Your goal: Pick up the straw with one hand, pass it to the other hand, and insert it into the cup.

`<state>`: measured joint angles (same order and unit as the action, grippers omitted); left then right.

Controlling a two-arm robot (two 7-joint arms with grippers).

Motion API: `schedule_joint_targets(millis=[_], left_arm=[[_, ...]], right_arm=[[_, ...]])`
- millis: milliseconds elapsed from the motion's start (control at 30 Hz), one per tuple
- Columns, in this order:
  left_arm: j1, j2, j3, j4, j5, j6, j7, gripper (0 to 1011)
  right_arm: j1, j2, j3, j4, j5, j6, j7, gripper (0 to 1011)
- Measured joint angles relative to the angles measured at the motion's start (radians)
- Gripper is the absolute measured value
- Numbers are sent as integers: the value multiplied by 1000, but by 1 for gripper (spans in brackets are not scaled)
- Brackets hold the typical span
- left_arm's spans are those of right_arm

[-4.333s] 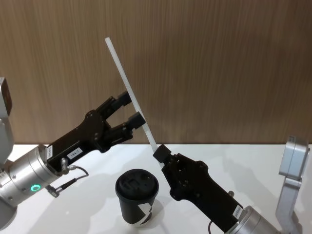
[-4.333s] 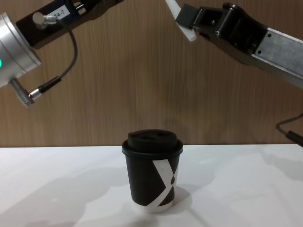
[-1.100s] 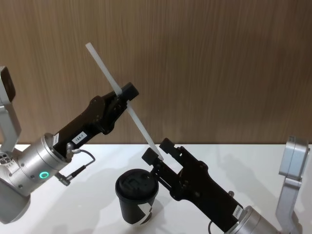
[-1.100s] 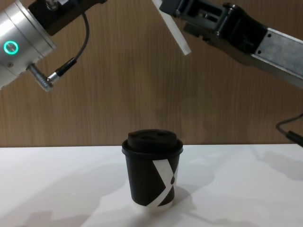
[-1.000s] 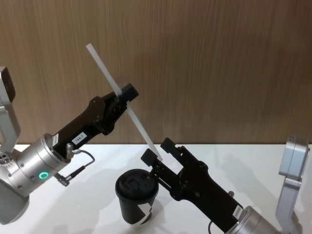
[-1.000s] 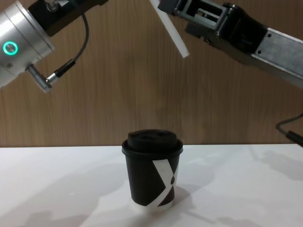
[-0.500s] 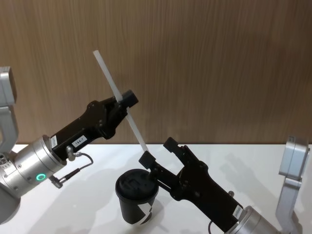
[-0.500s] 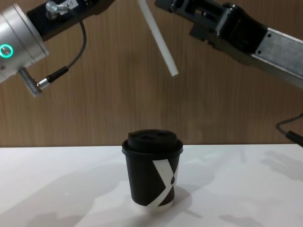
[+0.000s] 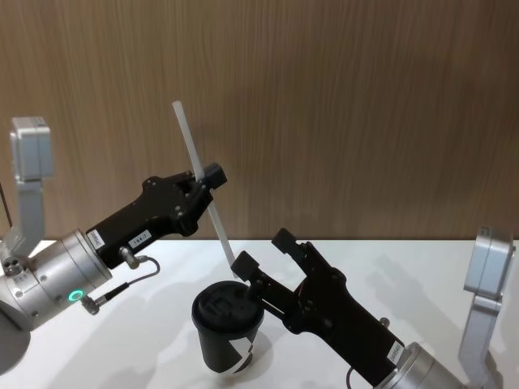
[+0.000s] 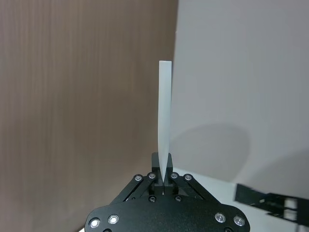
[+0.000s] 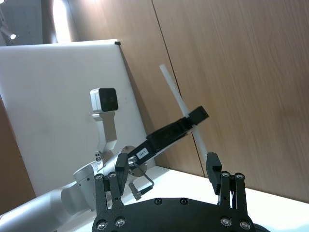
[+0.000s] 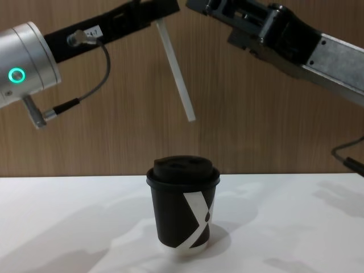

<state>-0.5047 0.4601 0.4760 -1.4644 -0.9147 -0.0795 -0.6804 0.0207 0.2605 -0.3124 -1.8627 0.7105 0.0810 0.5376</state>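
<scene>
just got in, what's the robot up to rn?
The left gripper is shut on the straw, holding it tilted with its lower end in the air above the cup. The cup stands lidded on the table. The right gripper is open, raised above and to the right of the cup, not gripping the straw. The straw is not yet in the cup.

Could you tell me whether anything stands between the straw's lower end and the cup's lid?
Nothing visible does: the straw, held by the left gripper, hangs in open air above the cup's lid. The open right gripper sits lower than the left one.
</scene>
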Motion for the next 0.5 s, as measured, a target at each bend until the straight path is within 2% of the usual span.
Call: schedule_joint_targets(millis=[300, 500], left_arm=[[-26, -13, 25, 34, 85, 12, 84, 4], [-42, -29, 38, 64, 117, 17, 109, 3]], right_arm=[[0, 0, 0, 0, 0, 0, 0, 1001], [0, 0, 0, 0, 0, 0, 0, 1001]])
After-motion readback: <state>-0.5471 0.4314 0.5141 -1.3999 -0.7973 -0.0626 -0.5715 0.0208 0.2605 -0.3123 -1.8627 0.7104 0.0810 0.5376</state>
